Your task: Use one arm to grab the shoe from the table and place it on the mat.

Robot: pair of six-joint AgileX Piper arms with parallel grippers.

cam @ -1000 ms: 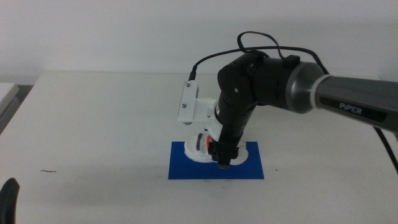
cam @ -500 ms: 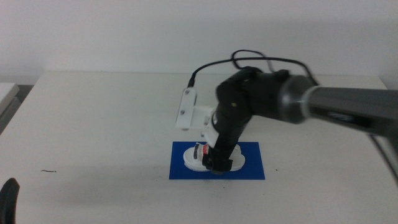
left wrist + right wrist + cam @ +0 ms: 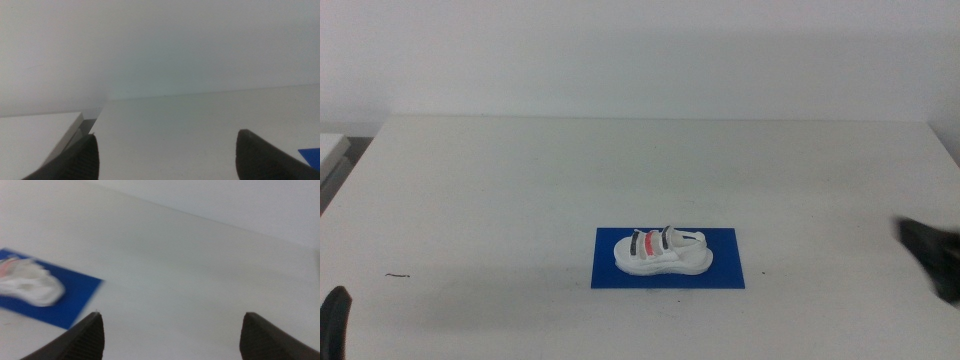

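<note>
The white sandal (image 3: 662, 251) with two dark straps and one red strap lies flat on the dark-blue mat (image 3: 720, 270) near the middle of the white table (image 3: 500, 190). Nothing holds it. It also shows blurred in the right wrist view (image 3: 30, 286) on the mat (image 3: 70, 302). My right gripper (image 3: 172, 330) is open and empty, far from the shoe; in the middle view it is a dark blur at the right edge (image 3: 932, 252). My left gripper (image 3: 167, 155) is open and empty and waits at the bottom left corner (image 3: 332, 318). A corner of the mat shows in the left wrist view (image 3: 311, 154).
A small dark speck (image 3: 398, 275) lies on the table at the front left. A pale surface (image 3: 332, 150) stands beside the table's left edge. A white wall rises behind the table.
My right gripper has let go of the sandal and pulled away to the right edge of the middle view. The sandal stays on the mat.
</note>
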